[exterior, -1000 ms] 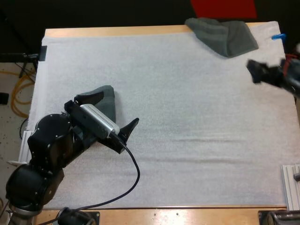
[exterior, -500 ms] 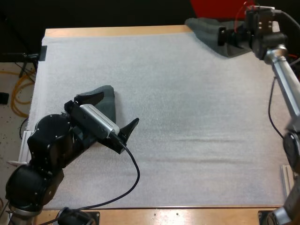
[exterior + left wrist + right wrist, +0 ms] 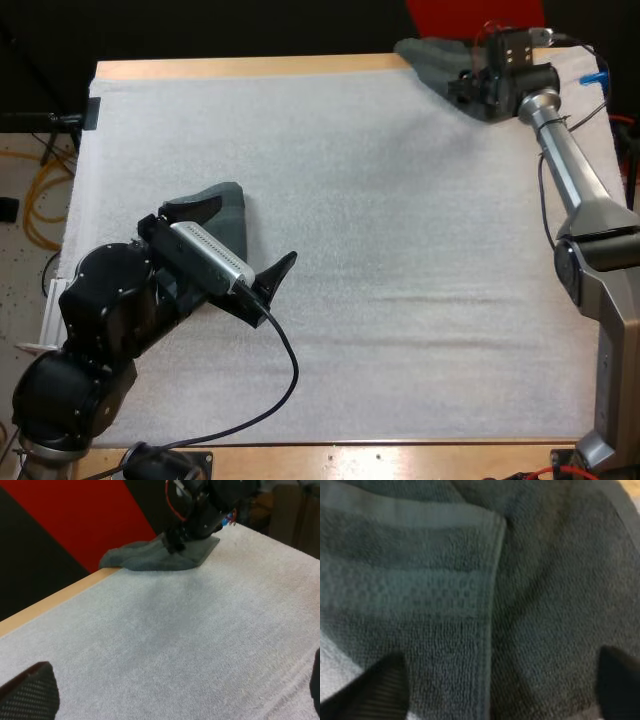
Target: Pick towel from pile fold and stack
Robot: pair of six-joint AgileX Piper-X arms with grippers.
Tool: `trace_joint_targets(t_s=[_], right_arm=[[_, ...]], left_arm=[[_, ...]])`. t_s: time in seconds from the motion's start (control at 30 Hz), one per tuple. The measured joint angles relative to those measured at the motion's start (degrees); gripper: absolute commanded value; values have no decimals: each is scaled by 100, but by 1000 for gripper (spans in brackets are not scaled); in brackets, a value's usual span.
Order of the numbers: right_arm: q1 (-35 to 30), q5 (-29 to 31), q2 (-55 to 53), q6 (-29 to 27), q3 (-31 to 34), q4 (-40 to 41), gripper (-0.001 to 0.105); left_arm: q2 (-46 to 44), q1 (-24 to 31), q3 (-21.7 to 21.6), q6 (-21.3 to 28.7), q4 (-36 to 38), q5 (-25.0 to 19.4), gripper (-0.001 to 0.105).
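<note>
High view coverage is taken up mostly by the white mat [image 3: 400,250] on the table [image 3: 250,66], and the pick step is judged to be in hand, with nothing yet lifted. The crumpled towel [image 3: 435,60] is found at the upper right of the frame, at the mat's far edge, and the right gripper [image 3: 462,86] is lowered onto it. The folded towel [image 3: 228,212] is seen at the left of the frame, just beside the left gripper [image 3: 252,230], whose 2 fingers are spread and clear of everything. In the right wrist view, the right gripper's 2 fingers [image 3: 375,690] are shown apart over the dark cloth, either side of a hem [image 3: 492,580], with nothing pinched. For the next move, a closing on a raised fold or that hem is called for, then a lift and a carry toward the open middle of the mat. Much of the folded towel is covered by the left arm, so its layers cannot be counted. Whether the pile is 1 towel or more cannot be told, and contact between the right gripper and the cloth is hidden.
</note>
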Motion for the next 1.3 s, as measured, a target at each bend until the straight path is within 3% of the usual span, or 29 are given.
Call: trace_joint_targets(t_s=[0.2,0.67,0.8,0.87,0.93,1.3], right_arm=[[55,17,1,31,-30,254,64],[206,-78,397,694,-35,520,63],[188,-50,395,707,-44,539,43],[191,-11,395,707,-44,538,18],[167,4,395,707,-44,538,0],[211,120,199,105,-44,591,0]], left_arm=[[98,0,0,-5,0,0,104],[224,0,0,-5,0,42,104],[224,0,0,-5,0,42,104],[224,0,0,-5,0,42,104],[224,0,0,-5,0,42,104],[224,0,0,-5,0,42,104]])
